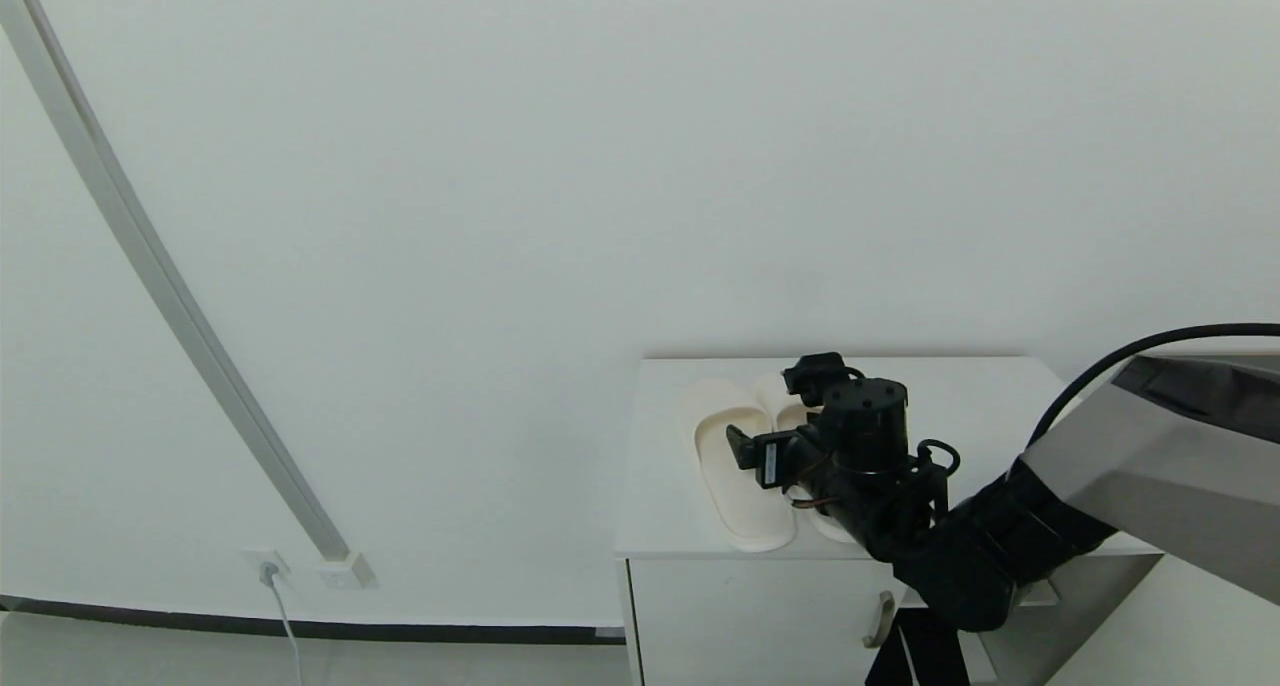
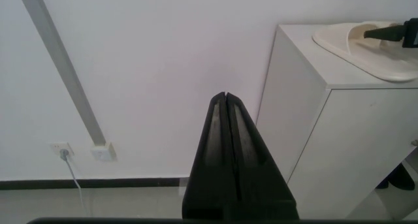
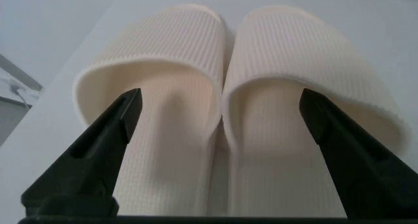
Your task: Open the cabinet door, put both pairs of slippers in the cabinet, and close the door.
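A pair of cream slippers (image 1: 735, 466) lies side by side on top of the white cabinet (image 1: 980, 396). My right gripper (image 1: 775, 411) hovers just over them, open. In the right wrist view its two fingers (image 3: 98, 159) are over the pair (image 3: 222, 61), one finger over each slipper. The cabinet's front door panel carries a handle (image 1: 880, 616); right of it the front seems open, with a shelf edge (image 1: 1040, 596) showing. My left gripper (image 2: 225, 96) is shut on nothing, to the left of the cabinet (image 2: 294, 119), with the slippers (image 2: 372, 48) to its right.
A plain white wall stands behind the cabinet. A grey cable duct (image 1: 170, 286) runs diagonally down it to a wall socket (image 1: 268, 566) with a plugged cord. Open floor lies to the left of the cabinet.
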{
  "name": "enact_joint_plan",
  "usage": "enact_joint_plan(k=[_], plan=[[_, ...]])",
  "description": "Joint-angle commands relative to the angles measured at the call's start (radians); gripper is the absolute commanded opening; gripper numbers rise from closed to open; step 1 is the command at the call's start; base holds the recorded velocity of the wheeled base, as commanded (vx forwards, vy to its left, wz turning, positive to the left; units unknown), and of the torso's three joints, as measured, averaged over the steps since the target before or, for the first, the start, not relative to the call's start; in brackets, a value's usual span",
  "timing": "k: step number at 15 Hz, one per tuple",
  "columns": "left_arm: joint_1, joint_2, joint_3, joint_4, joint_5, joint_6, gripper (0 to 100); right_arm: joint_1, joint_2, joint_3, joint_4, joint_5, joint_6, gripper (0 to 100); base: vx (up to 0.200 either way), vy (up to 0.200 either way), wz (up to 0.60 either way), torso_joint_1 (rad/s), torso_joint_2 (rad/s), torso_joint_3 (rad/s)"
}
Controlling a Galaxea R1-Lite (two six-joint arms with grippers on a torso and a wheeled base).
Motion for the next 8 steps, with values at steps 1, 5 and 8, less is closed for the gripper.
enact_joint_plan(k=[1,5,8], plan=[[0.0,0.001,0.0,-0.001,0.0,0.0,0,-0.002,0.047,-0.051,0.001,0.003,-0.016,100,0.0,0.0,0.0,0.0,0.0,0.0],[0.0,0.001,0.0,0.0,0.0,0.0,0,-0.002,0.077,-0.123,0.047,0.003,-0.018,100,0.0,0.0,0.0,0.0,0.0,0.0],[0.0,0.001,0.0,0.0,0.0,0.0,0,-0.003,0.083,-0.138,0.066,0.003,-0.018,0,0.0,0.0,0.0,0.0,0.0,0.0]])
